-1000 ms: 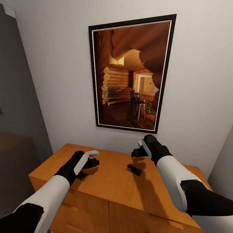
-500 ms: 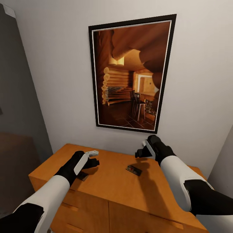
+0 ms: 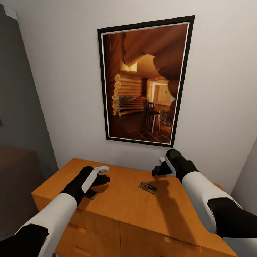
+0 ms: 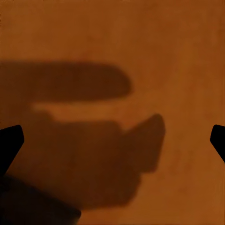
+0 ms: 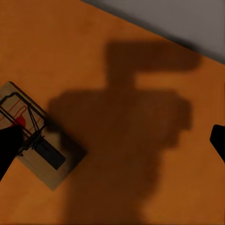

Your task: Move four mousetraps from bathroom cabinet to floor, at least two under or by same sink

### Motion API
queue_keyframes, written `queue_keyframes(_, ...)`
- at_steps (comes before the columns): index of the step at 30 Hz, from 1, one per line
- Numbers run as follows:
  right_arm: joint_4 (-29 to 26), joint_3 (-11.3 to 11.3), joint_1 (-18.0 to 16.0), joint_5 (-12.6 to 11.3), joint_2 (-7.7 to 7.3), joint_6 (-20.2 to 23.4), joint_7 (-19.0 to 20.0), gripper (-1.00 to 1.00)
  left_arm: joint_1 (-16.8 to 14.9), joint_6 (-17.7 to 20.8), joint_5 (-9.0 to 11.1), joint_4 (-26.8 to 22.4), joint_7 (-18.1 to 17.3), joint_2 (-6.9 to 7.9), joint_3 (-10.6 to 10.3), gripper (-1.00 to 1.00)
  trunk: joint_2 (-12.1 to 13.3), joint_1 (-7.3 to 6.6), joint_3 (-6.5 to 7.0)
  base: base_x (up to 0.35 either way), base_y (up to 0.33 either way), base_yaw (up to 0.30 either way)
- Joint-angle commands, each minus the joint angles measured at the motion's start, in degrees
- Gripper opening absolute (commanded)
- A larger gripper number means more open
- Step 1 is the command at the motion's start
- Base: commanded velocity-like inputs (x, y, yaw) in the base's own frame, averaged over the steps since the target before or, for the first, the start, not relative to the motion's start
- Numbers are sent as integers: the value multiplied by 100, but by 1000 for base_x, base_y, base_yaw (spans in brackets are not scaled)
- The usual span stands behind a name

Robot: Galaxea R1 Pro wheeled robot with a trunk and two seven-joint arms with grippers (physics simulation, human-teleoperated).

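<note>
One mousetrap (image 3: pixel 147 187), a tan board with black wire and a red mark, lies flat on the orange-brown cabinet (image 3: pixel 121 210) top, near the middle. My right gripper (image 3: pixel 158 167) hovers above it and slightly to its right, open and empty. In the right wrist view the mousetrap (image 5: pixel 33 136) lies by one black fingertip (image 5: pixel 8 146), off centre between the wide-open right gripper (image 5: pixel 112 140) fingers. A second dark, flat mousetrap (image 3: pixel 91 194) lies partly hidden under my left gripper (image 3: pixel 105 174). The left gripper (image 4: pixel 112 140) is open over shaded cabinet wood, with nothing between its fingers.
A large black-framed picture (image 3: pixel 144 80) of a log interior hangs on the white wall just behind the cabinet. Drawer fronts (image 3: pixel 96 232) face me below the top. A grey wall (image 3: pixel 18 107) stands at the left, and the cabinet's left edge drops off there.
My right gripper has moved right and slightly down, uncovering the middle mousetrap, which now shows its red mark. The left arm has stayed still.
</note>
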Motion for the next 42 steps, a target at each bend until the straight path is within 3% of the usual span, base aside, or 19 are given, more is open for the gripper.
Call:
queue_keyframes(1,-8,24,-4,62,-4,20,72,100,-4,13,59,-9,53,3,-20,100,-6,1,-9,0,0,0)
queue_keyframes(20,-87,130,-4,52,85,20,165,100,-4,11,53,-6,60,12,-15,100,-6,1,-9,0,0,0)
queue_keyframes(34,29,173,-4,44,336,20,116,100,-5,11,53,-5,61,11,-16,100,-6,1,-9,0,0,0)
queue_keyframes(42,280,172,-4,46,377,20,104,100,-5,11,55,-5,61,11,-14,100,-6,1,-9,0,0,0)
